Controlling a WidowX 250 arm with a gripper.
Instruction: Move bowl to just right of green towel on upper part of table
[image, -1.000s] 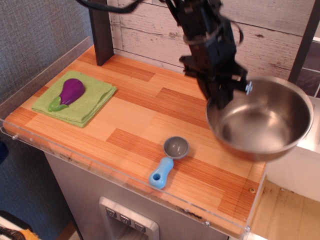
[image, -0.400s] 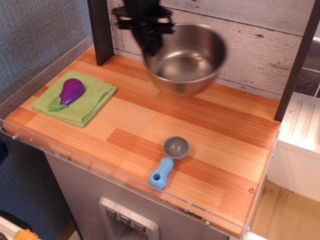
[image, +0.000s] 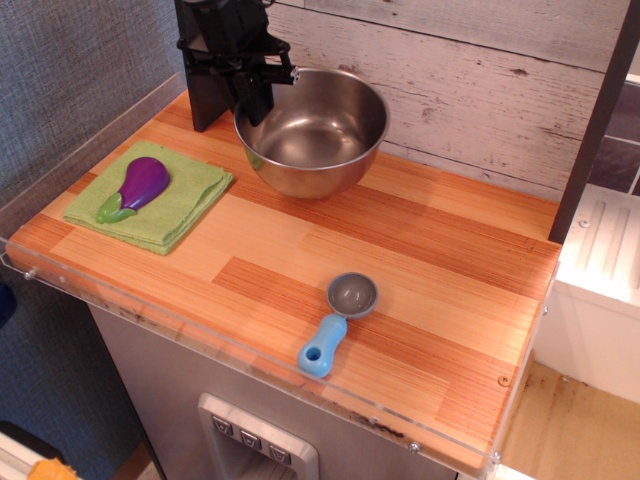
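The shiny steel bowl (image: 322, 140) sits low at the back of the table (image: 430, 260), near the wall, up and to the right of the green towel (image: 178, 212). I cannot tell whether it touches the wood or hangs just above it. My black gripper (image: 257, 103) comes down from the top left and is shut on the bowl's left rim. The towel lies flat at the left edge, a short gap from the bowl.
A purple toy eggplant (image: 140, 186) lies on the towel. A small grey scoop with a blue handle (image: 337, 322) lies near the front edge. A dark post (image: 200, 95) stands just behind my gripper, with a white plank wall (image: 470, 80) behind the bowl.
My gripper has carried the bowl from the right edge across to the back left, next to the towel.
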